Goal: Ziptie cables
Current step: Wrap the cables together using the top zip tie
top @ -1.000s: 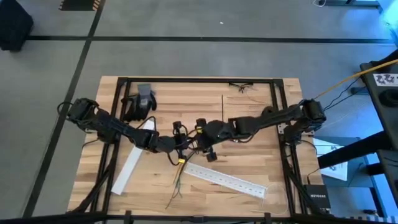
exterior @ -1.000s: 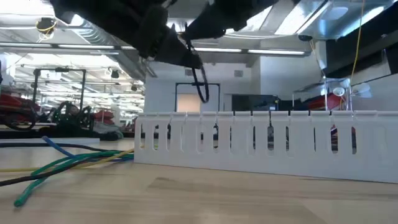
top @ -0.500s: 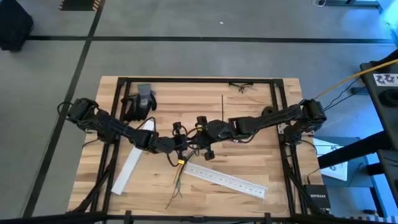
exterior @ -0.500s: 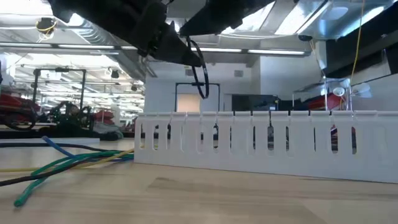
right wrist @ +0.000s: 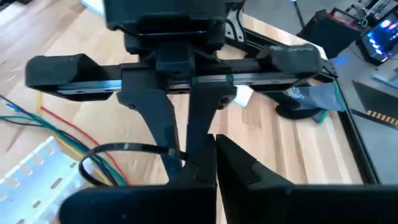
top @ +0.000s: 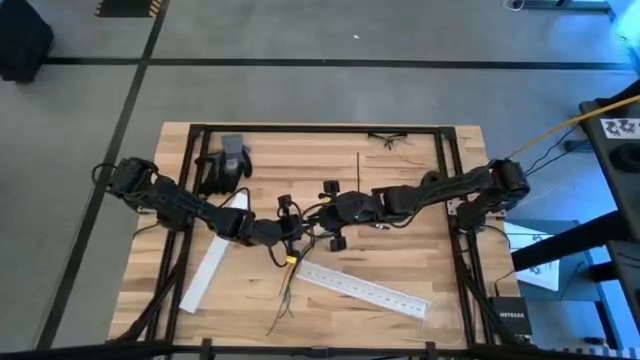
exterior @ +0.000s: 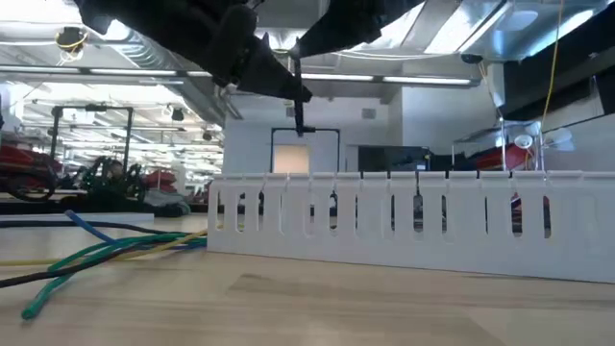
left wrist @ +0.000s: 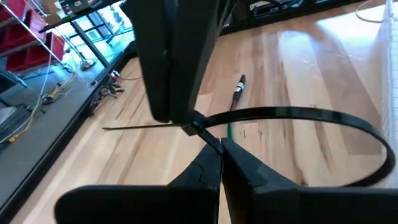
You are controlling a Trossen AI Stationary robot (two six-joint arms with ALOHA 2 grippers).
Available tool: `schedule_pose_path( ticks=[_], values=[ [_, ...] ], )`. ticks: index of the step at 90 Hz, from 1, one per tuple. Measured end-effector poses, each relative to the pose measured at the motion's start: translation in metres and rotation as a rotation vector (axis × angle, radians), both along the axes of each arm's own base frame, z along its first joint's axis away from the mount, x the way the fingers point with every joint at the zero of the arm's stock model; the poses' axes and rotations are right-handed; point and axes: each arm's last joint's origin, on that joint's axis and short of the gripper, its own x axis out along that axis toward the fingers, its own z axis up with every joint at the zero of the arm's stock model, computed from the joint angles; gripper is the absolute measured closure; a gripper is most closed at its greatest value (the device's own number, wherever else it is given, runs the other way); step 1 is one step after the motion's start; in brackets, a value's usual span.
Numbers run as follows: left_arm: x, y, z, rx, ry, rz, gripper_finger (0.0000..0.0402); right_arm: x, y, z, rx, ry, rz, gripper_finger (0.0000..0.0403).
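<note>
1. The left gripper (top: 296, 231) hangs above the middle of the bench (top: 400, 190), its fingers pressed together on a black ziptie (left wrist: 298, 124) bent into a loop.
2. The right gripper (top: 318, 215) sits nose to nose with the left one, its fingers closed on the same ziptie where the strap crosses itself.
3. The loop bulges out to one side of both grippers, held clear of the bench top.
4. The cables (top: 285, 290) lie on the bench below the left gripper and run toward the near edge, with their coloured ends splayed; the ziptie is not around them.
5. A white perforated strip (top: 365, 291) lies just beside the cables, below the right gripper.
6. A second white strip (top: 212, 255) lies under the left arm.
</note>
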Motion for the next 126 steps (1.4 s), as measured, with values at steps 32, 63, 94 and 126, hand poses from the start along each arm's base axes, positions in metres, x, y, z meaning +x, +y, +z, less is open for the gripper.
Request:
schedule_pose_path(
  ticks=[32,63,94,126],
  values=[
    [-0.004,0.006,0.004,-0.095,-0.018,0.048,0.0320,-0.002,-0.001,0.000,0.008,0.016,-0.018,0.0403],
    [-0.022,0.012,0.025,-0.133,-0.002,0.079,0.0275,-0.003,-0.002,-0.002,-0.001,0.043,-0.017,0.0403],
    [-0.021,0.010,0.027,-0.492,-0.054,0.046,0.0274,-0.003,-0.002,-0.002,-0.019,0.042,-0.015,0.0403],
    [-0.006,0.018,0.025,-0.559,-0.149,0.043,0.0274,-0.003,-0.002,-0.002,-0.023,0.043,-0.013,0.0403]
  ],
)
